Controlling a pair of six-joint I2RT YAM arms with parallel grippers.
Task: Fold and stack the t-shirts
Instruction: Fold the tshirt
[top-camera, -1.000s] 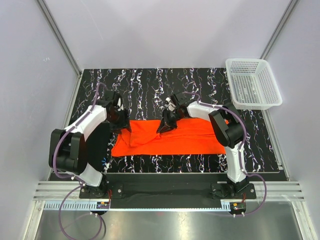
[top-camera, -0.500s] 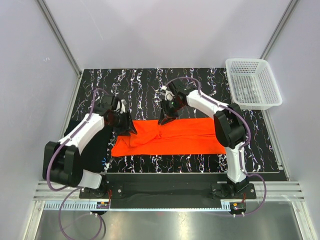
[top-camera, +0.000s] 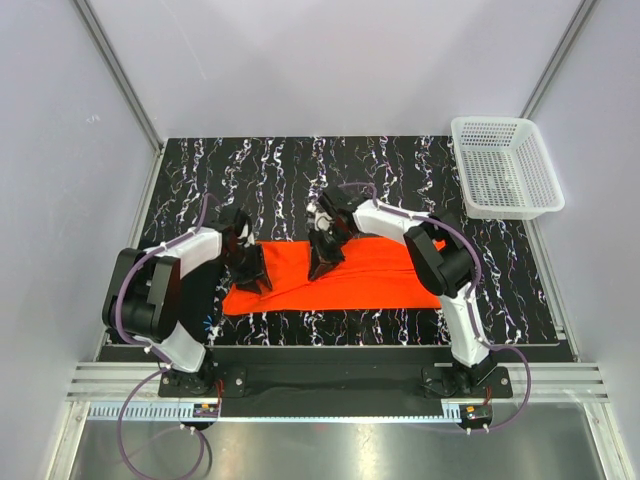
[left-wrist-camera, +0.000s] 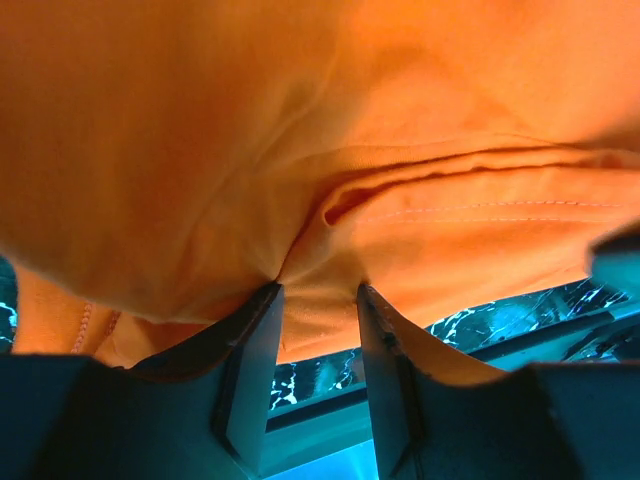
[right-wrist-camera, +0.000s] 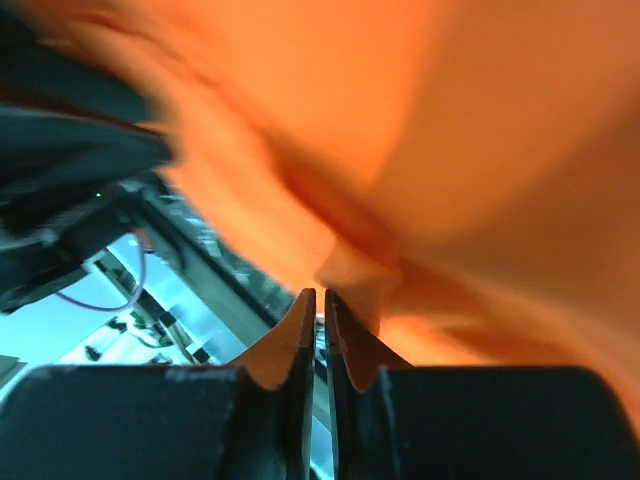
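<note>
The orange t-shirt (top-camera: 372, 276) lies as a long folded strip, stretching from the left gripper (top-camera: 252, 278) at its left end and on past the right gripper (top-camera: 323, 265), which sits at mid-strip. The left is part open over the cloth and the right is clamped on a thin nub of bunched cloth, probably so they can lift that end and fold it across. Under both is the marbled mat (top-camera: 300, 170). Compared with half a second ago, both grippers have come nearer the arm bases, the right one off the far edge.
</note>
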